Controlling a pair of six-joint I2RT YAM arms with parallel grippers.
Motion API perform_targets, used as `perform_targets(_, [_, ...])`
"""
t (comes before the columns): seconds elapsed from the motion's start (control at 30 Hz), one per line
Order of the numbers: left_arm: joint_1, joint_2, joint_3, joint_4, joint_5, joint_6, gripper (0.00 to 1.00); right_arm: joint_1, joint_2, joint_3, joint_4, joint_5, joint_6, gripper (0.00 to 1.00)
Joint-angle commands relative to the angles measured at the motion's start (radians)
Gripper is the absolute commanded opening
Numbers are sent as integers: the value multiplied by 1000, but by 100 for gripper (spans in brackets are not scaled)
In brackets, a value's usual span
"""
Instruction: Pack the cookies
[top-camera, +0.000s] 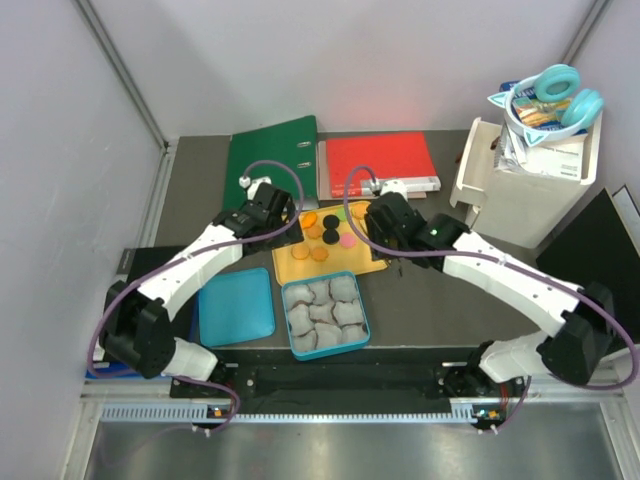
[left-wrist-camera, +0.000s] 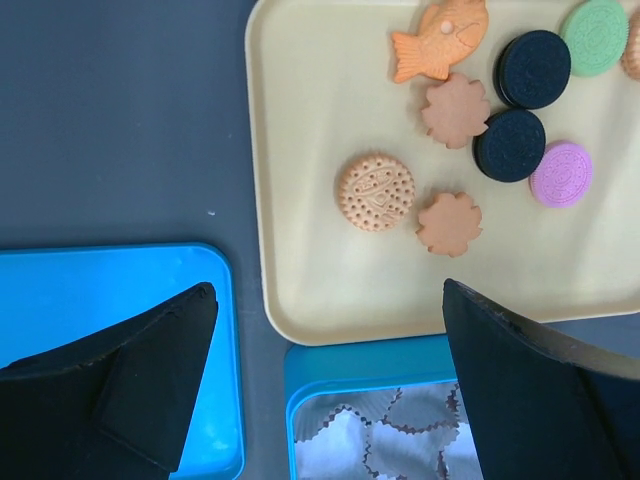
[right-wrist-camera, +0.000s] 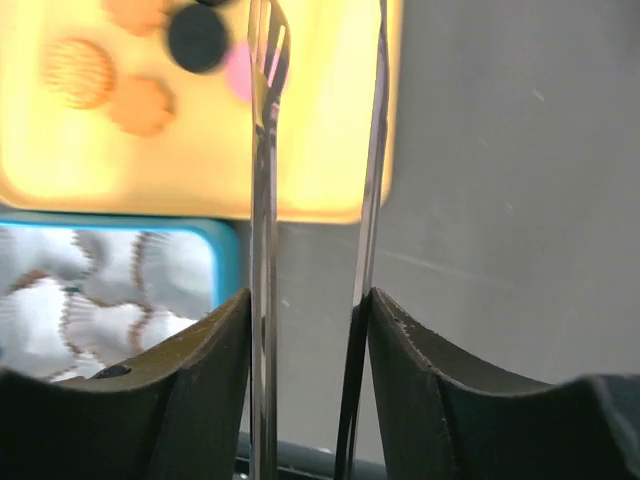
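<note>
The small flat cookies (left-wrist-camera: 375, 191), mostly orange rounds and flower shapes with two black, one green and one pink, lie on a cream-yellow plastic tray (left-wrist-camera: 300, 150) just ahead of the left pincer's (left-wrist-camera: 328, 292) fingertips. They look light, thin and stiff, probably brittle at the rims. Lying flat on a smooth tray, they will likely skate away from any sideways push. The best hold seems to be across the width, edge to edge, with gentle pressure. The dotted round biscuit stands apart from its neighbours and looks easiest to take. The black pair (left-wrist-camera: 510, 145) and the pink one (left-wrist-camera: 560, 172) touch each other, so they would be harder to single out.

The left pincer hangs spread as wide as it goes, empty and touching nothing. Beneath its left finger is a flat blue plastic lid (left-wrist-camera: 100, 270). Between its fingers is the far rim of a blue plastic box (left-wrist-camera: 350, 355) lined with grey crinkled paper cups (left-wrist-camera: 400, 440).

The right pincer (right-wrist-camera: 308, 296) is about half closed, its fingers pressed against the outer faces of thin metal tongs (right-wrist-camera: 262, 150). The blades stand apart. The toothed tip reaches forward over the tray, with the blurred cookies ahead and to its left. Nothing sits between the blades.
</note>
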Motion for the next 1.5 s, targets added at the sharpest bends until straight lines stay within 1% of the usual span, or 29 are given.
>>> perform_targets(0.0, [0,-79,23,-36,-55,-19,99,13,62,107,127,-111,-94,50])
perform_targets(0.2, [0,-168,-25,-42,-87,-12,99,12,134,139,178,-217,-115,55])
perform_targets(0.3, [0,-195,-34,-42,-110,-8,99,12,187,163,173,-273,-120,57])
perform_targets(0.43, [0,-202,-36,-58,-122,-4,99,12,227,176,176,-302,-120,60])
perform_targets(0.63, [0,-208,-53,-68,-121,-11,99,12,272,176,167,-277,-112,58])
perform_targets(1.07, [0,-185,-65,-62,-114,-13,99,8,309,131,187,-240,-111,54])
perform_targets(1.47, [0,-166,-68,-61,-114,-13,99,-16,326,73,205,-263,-94,51])
